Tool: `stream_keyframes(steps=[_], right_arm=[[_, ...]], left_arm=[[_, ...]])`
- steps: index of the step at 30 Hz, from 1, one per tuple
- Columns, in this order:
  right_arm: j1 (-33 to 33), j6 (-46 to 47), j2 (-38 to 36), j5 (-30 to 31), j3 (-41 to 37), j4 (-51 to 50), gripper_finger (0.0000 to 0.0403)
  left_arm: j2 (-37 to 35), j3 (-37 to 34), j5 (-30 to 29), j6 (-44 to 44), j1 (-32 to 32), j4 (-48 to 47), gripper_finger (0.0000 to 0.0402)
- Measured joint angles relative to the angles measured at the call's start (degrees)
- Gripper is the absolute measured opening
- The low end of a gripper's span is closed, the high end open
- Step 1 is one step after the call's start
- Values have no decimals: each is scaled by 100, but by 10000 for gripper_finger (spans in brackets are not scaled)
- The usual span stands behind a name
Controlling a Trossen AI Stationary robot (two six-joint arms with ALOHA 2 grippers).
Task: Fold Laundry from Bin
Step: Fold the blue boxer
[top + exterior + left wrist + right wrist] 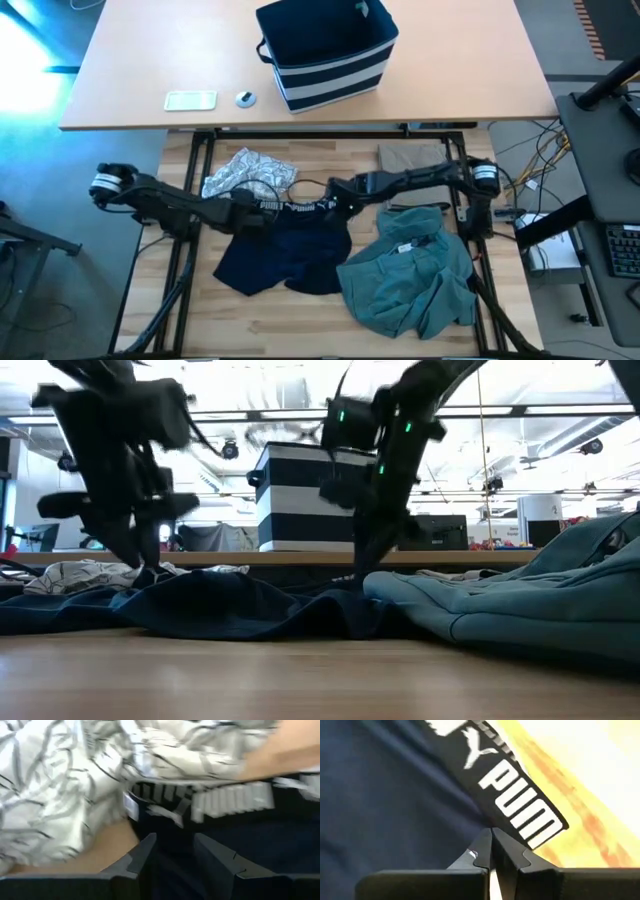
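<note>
The navy shorts (pixel 285 250) lie spread but rumpled on the wooden table (pixel 300 335), in front of the bin (pixel 325 50), which stands upright on the far desk (pixel 130 60). Their waistband with white lettering (pixel 290 207) is the edge nearest the bin, and the two legs point away from it; the waistband's long axis runs side to side, parallel to the bin's striped front.

The left gripper (pixel 258 210) sits at the waistband's left end, its fingers (pixel 142 852) a narrow gap apart with dark cloth between them; whether they pinch it I cannot tell. The right gripper (pixel 335 197) is at the waistband's right end, its fingers (pixel 482 851) pressed together on the navy cloth just beside the printed band.

A grey-white patterned garment (pixel 245 172) lies crumpled between the bin and the left gripper, touching the waistband. A tan garment (pixel 410 157) lies behind the right arm, on the bin's side. The teal garment (pixel 410 280) is bunched just right of the shorts, touching them.
</note>
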Motion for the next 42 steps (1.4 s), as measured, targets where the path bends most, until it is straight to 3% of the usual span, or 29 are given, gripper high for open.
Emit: stream_keyframes(steps=[4, 9, 13, 17, 21, 27, 38, 42], right_arm=[[-421, -14, 319, 126, 15, 206, 9], [-709, -264, 449, 119, 40, 1172, 9], [-651, -786, 58, -203, 59, 1766, 9], [-586, -651, -271, -231, 59, 674, 9], [-303, -508, -330, -442, 8, -362, 9], [148, -428, 30, -747, -164, 122, 9], [159, -329, 555, -868, 11, 1611, 9], [152, -327, 570, -911, 33, 1362, 9]], left_arm=[[391, -240, 24, 544, 731, 256, 115], [429, -360, 329, 1026, 1390, 259, 115], [-57, -198, 349, 1140, 1357, -181, 115], [-707, -47, 363, 767, 1076, -808, 115], [-1136, -186, 417, 575, 695, 67, 115], [-732, -739, 437, 602, 690, 1652, 115], [150, -796, 667, 471, 728, 1677, 115], [153, -782, 715, 562, 728, 1665, 115]])
